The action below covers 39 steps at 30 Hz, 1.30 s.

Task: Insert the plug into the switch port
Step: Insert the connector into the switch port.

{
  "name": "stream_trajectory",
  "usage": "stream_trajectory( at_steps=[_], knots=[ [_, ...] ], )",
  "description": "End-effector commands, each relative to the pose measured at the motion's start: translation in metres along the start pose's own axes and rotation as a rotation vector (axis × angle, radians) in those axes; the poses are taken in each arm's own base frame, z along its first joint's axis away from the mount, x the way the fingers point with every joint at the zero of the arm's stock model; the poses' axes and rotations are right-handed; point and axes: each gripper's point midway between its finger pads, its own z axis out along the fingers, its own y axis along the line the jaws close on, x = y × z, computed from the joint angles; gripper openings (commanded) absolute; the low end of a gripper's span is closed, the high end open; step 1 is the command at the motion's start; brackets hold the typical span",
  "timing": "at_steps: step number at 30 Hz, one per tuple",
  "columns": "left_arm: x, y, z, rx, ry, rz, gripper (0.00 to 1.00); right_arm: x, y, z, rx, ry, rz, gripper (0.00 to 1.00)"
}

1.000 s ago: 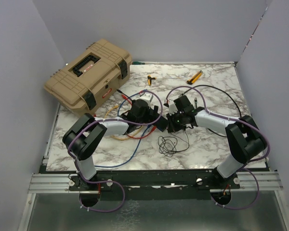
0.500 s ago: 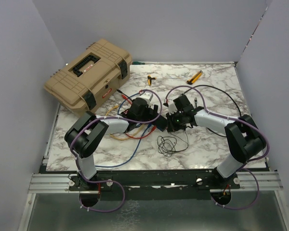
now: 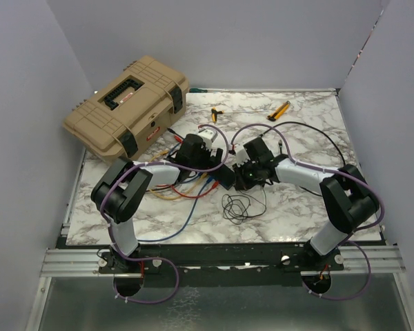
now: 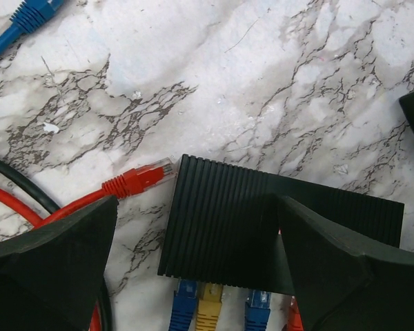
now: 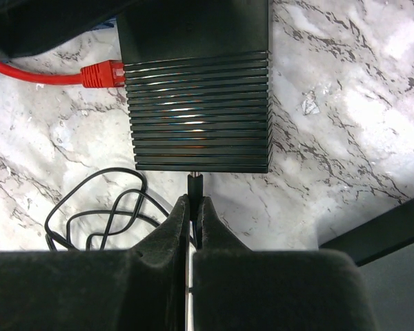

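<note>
Step in hand: the right gripper [image 5: 193, 204], fingers pinched together on the thin black barrel plug [image 5: 194, 182], held its tip at the near edge of the black ribbed plastic switch box [image 5: 200, 103].
Switch port: on that edge; the plug hid the socket, so its seating could not be judged.
Doing it well: the plug wanted keeping square to the edge and a slow, straight push.
Left gripper [image 4: 193, 238]: fingers wide apart, one off the box's end, the other over the box, and apparently clamping nothing; closing them on its sides would brace it.
Materials: the hard ridged casing would probably slide on the smooth marble-patterned tabletop [image 4: 262, 69]; a limp thin black cord [image 5: 90, 214] lay coiled nearby.
</note>
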Motion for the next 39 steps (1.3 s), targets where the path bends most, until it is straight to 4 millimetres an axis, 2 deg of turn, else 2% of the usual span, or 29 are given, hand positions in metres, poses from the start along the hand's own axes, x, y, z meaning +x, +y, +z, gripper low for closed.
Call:
stream_trajectory(
  at_steps=[1,12,21,28,33,39],
  knots=[
    [0.007,-0.001,0.002,0.069,0.041,0.023,0.97,-0.019,0.015,0.001,-0.059,-0.082,-0.06,0.01],
    [0.034,-0.027,0.005,0.265,0.134,0.024,0.92,-0.024,0.013,0.005,-0.034,-0.107,-0.107,0.01],
    [0.048,-0.034,-0.006,0.278,0.146,-0.102,0.9,-0.035,0.015,0.007,-0.018,-0.189,-0.123,0.01],
    [0.05,-0.047,-0.017,0.308,0.137,-0.133,0.89,-0.046,0.016,0.008,-0.014,-0.232,-0.136,0.0],
    [0.052,-0.051,-0.02,0.311,0.138,-0.118,0.89,-0.056,0.021,-0.003,-0.025,-0.232,-0.138,0.0],
    [0.046,-0.058,-0.024,0.322,0.119,-0.108,0.88,-0.07,0.029,-0.013,-0.052,-0.259,-0.145,0.0]
  ],
)
